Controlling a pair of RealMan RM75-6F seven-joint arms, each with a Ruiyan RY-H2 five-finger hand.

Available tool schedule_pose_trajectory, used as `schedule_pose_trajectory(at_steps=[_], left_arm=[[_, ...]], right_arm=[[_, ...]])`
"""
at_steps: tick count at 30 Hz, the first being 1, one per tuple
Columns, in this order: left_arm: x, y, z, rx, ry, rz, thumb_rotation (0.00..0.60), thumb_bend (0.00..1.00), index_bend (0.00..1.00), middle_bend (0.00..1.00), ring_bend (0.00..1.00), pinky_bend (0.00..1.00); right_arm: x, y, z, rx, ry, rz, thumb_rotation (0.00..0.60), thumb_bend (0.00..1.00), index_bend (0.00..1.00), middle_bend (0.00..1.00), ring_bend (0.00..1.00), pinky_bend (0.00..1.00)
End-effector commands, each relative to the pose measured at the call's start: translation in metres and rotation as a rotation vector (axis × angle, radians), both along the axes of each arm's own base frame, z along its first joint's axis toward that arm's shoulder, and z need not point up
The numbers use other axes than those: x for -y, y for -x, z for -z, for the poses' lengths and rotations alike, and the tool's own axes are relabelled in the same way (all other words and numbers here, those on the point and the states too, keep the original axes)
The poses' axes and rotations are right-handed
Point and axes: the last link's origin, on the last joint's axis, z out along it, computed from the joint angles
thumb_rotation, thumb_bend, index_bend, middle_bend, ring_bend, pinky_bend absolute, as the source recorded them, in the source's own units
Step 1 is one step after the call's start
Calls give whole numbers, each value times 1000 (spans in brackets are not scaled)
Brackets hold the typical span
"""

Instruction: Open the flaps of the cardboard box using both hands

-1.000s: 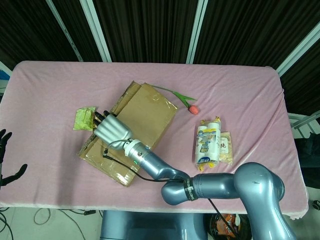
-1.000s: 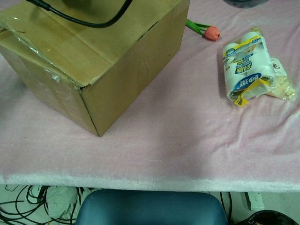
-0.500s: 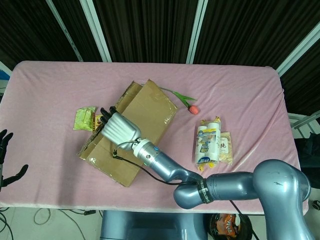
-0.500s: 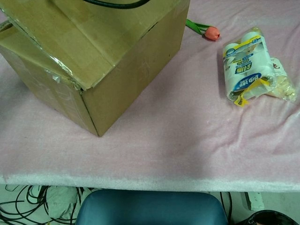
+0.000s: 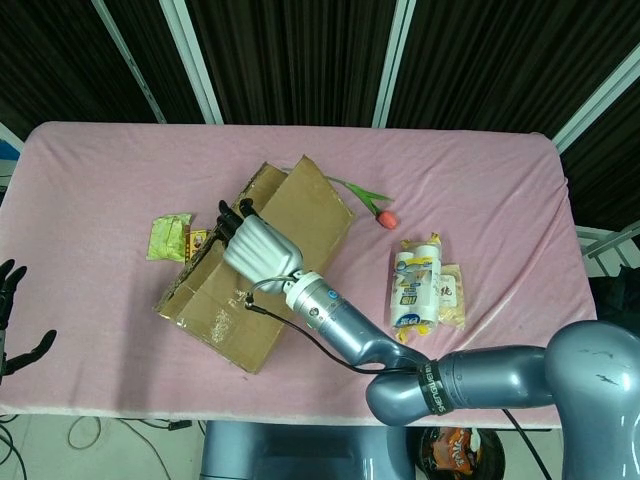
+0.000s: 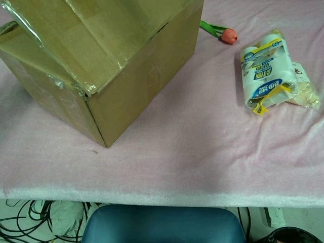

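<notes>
The cardboard box (image 5: 255, 275) sits on the left-center of the pink table (image 5: 480, 190), turned at an angle, and I judge the job barely started. My right hand (image 5: 258, 246) is on top of it, fingers (image 5: 236, 214) together and hooked over the free edge of the right-side flap (image 5: 305, 215), which I hold tilted up off the box. From the chest view that flap stands clear of the one under it at the near corner, tape (image 6: 76, 83) hanging ragged along its edge. So 1 flap is part-raised, not folded back.

My left hand (image 5: 12, 318) is well apart from the box, above the table's left part, fingers spread and holding nothing. The left-side flap (image 5: 205, 300) lies flat, untouched. What remains, as I read it: swing the right flap fully outward, bring the left hand in for the opposite flap, then any inner flaps, which I cannot see from here.

A tulip (image 5: 378, 210), a pack of tissue rolls (image 5: 417, 285) and a green packet (image 5: 169, 236) lie near the box, none touching it as far as I can tell.
</notes>
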Motion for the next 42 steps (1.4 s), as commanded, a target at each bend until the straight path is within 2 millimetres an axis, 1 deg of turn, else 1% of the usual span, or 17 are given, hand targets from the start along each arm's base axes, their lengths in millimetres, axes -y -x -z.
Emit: schedule_pose_trajectory(at_steps=[1, 6, 8, 11, 20, 27, 34, 37, 40, 42], left_arm=[[0, 0, 0, -3, -1, 2, 600, 209, 0, 0, 0, 0], [0, -1, 0, -11, -4, 3, 600, 209, 0, 0, 0, 0], [1, 0, 0, -13, -6, 2, 600, 209, 0, 0, 0, 0], [1, 0, 0, -16, -9, 5, 600, 209, 0, 0, 0, 0], [2, -1, 0, -24, -10, 11, 600, 209, 0, 0, 0, 0], [2, -1, 0, -29, -9, 16, 600, 210, 0, 0, 0, 0], [3, -2, 1, -46, -14, 27, 600, 209, 0, 0, 0, 0], [4, -3, 3, -68, -14, 39, 600, 210, 0, 0, 0, 0], [5, -3, 3, -82, -17, 43, 600, 209, 0, 0, 0, 0], [5, -3, 3, -95, -20, 48, 600, 209, 0, 0, 0, 0]], right_arm=[[0, 6, -9, -40, 33, 11, 600, 560, 342, 158, 60, 230], [-1, 10, -23, -75, 70, 11, 600, 460, 303, 151, 60, 230], [-2, 11, -30, -90, 86, 10, 600, 447, 286, 148, 60, 230], [-3, 14, -38, -112, 104, 9, 600, 441, 270, 142, 60, 230], [-13, 23, -63, -170, 139, 11, 600, 437, 270, 142, 59, 230], [-30, 32, -81, -195, 133, 22, 600, 437, 270, 142, 60, 230], [-45, 51, -101, -208, 134, 38, 600, 437, 270, 142, 60, 230], [-54, 67, -115, -213, 146, 56, 600, 438, 270, 142, 60, 230], [-54, 78, -123, -217, 154, 57, 600, 438, 270, 142, 60, 230], [-54, 90, -131, -229, 169, 63, 600, 437, 270, 139, 60, 230]])
